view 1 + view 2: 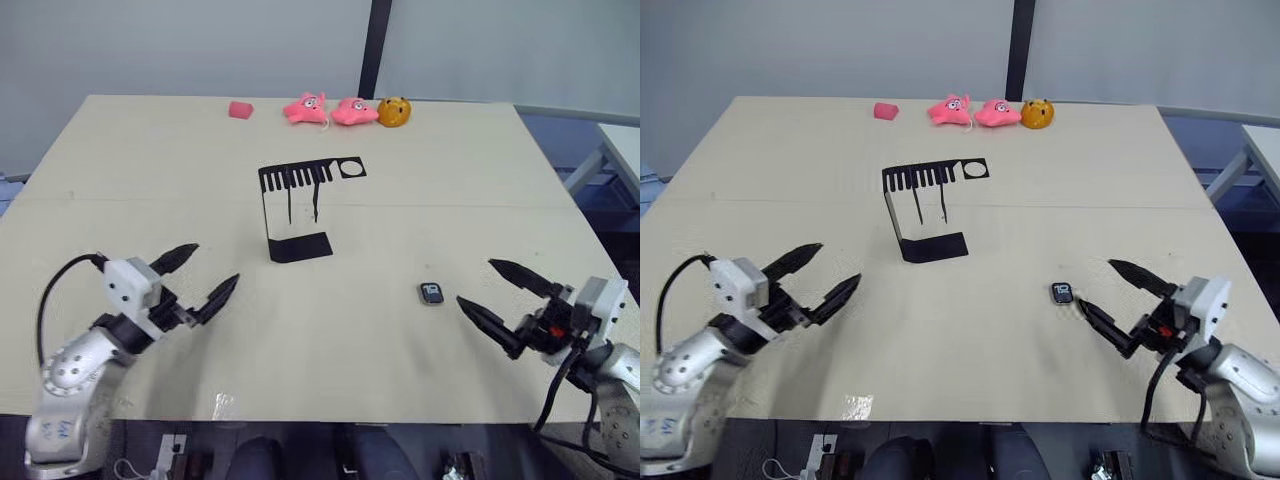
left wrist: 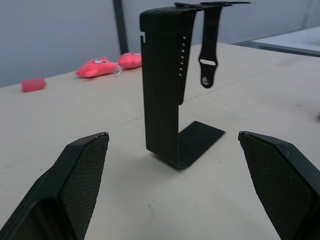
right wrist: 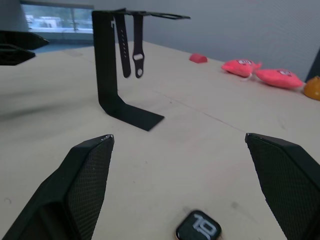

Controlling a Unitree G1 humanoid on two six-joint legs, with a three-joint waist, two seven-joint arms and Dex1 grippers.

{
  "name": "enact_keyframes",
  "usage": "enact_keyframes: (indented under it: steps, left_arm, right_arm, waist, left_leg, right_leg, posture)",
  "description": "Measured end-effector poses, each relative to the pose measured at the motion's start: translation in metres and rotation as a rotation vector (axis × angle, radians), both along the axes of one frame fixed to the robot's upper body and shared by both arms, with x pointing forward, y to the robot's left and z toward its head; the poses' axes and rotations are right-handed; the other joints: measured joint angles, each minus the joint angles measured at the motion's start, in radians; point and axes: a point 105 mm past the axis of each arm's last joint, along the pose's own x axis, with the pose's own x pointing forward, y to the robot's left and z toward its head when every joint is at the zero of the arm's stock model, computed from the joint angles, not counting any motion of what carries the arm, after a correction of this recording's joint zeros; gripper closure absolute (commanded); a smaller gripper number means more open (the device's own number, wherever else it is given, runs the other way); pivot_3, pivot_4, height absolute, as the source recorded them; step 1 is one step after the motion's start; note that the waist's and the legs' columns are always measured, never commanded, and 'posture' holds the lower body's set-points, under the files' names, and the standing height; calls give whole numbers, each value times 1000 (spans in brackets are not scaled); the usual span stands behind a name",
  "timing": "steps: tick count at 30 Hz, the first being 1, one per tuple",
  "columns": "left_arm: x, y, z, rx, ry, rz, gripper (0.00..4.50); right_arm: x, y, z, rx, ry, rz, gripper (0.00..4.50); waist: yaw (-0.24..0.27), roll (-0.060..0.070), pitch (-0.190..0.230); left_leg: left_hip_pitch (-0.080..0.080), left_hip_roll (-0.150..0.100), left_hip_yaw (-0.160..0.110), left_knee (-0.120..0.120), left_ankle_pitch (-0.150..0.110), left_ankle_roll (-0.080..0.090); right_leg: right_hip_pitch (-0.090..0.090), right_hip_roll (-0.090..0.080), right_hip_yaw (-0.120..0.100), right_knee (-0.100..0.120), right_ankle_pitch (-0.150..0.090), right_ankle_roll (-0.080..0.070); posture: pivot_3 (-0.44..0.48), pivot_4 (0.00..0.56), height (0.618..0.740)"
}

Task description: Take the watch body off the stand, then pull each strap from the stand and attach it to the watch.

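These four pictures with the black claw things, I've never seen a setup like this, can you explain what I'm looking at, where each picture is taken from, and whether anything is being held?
This is a two-armed humanoid robot at a beige table. The two wide pictures come from a stereo camera on its head, looking down over both arms. The other two come from cameras on its wrists, looking out between each claw's two black fingers.

The left gripper and the right gripper are both open and hold nothing.

In the middle stands a thin black sheet-metal stand with a slotted top plate; two narrow dark straps hang from it. A small rounded-square watch body with a black screen lies flat on the table close to the right gripper. At the far edge lie a small pink block, two pink soft toys and an orange round toy.
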Motion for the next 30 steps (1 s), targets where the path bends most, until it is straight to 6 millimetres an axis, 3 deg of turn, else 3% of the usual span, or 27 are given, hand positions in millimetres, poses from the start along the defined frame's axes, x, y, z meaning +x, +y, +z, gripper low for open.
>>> enact_keyframes:
  steps: [7, 13, 24, 30]
  left_arm:
    - [30, -32, -3, -83, 21, 191, 0]
    - [60, -54, -9, -80, 36, 256, 0]
    - [90, -53, -5, -111, 27, 362, 0]
    - [92, -55, -3, -117, 22, 358, 0]
  right_arm:
    - [7, 35, 3, -6, -67, 118, 38]
    - [12, 58, -6, -20, -71, 175, 38]
    - [14, 71, -8, -26, -79, 207, 38]
    - [13, 77, -11, -30, -68, 224, 38]
  waist:
    - [12, 0, 0]
    - [14, 0, 0]
    - [26, 0, 0]
    - [33, 0, 0]
  left_leg:
    - [-1, -1, 0, 1, 0, 0]
    - [-1, -1, 0, 2, 2, 0]
    - [0, 0, 1, 2, 2, 0]
    - [-1, 0, 1, 3, 2, 0]
  right_leg:
    - [0, 1, 0, 0, 1, 1]
    - [0, 1, 1, 0, 1, 1]
    - [-1, 1, 1, 1, 1, 1]
    - [0, 1, 0, 1, 1, 1]
  posture:
    - [0, 150, 740]
    - [0, 150, 740]
    - [0, 150, 740]
    - [0, 150, 740]
